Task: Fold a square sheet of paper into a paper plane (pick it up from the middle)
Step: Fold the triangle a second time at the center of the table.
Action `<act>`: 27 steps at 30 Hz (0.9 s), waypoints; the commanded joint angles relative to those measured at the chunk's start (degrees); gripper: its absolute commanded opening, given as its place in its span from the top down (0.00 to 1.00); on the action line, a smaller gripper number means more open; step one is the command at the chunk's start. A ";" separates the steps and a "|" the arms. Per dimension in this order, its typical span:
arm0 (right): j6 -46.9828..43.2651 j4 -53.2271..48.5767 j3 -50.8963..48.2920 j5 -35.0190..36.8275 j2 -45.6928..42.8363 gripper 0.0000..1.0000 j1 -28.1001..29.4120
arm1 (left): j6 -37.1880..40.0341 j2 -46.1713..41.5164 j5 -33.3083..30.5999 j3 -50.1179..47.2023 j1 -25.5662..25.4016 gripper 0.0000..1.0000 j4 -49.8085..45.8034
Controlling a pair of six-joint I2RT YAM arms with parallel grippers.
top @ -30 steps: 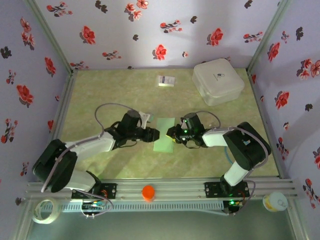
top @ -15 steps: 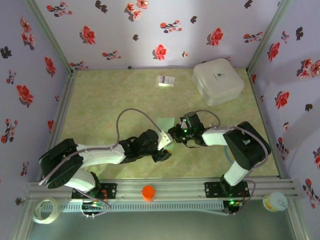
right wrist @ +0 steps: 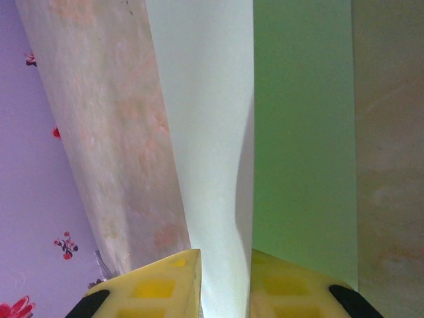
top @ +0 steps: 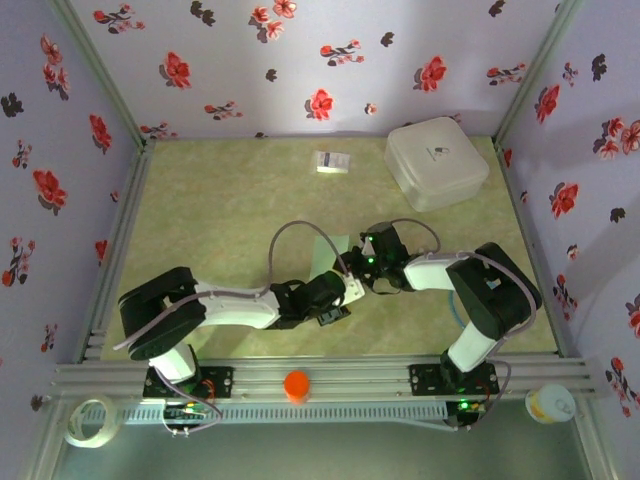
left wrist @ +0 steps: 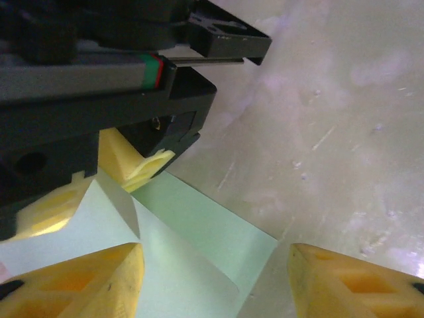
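Here, nearest the bases, the left gripper point(left wrist: 215, 255) is held with jaws spread over an edge of the square sheet of paper point(left wrist: 199, 232), probably to take a fold. Just beyond, a raised flap stands between the right gripper's part-open jaws at mid-table. Farther back, the white rounded box point(top: 437, 162) is set well apart.

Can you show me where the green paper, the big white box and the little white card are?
green paper point(left wrist: 205, 228): left wrist view, on its flat part beside the raised fold.
white box point(top: 436, 163): top view, on the middle of its lid.
white card point(top: 332, 161): top view, on its middle.
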 commanded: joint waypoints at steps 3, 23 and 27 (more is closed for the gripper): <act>0.79 0.41 1.04 -0.57 0.56 0.78 -0.28 | 1.85 1.01 -5.50 1.92 -0.35 0.47 -1.71; 0.03 -2.93 -1.26 3.50 -3.80 0.70 -1.41 | -6.64 -4.35 6.55 -0.34 4.00 1.00 -1.88; -1.50 -9.08 -2.71 7.64 -9.67 0.65 -2.78 | -12.80 -6.11 17.19 0.05 7.81 1.00 -1.43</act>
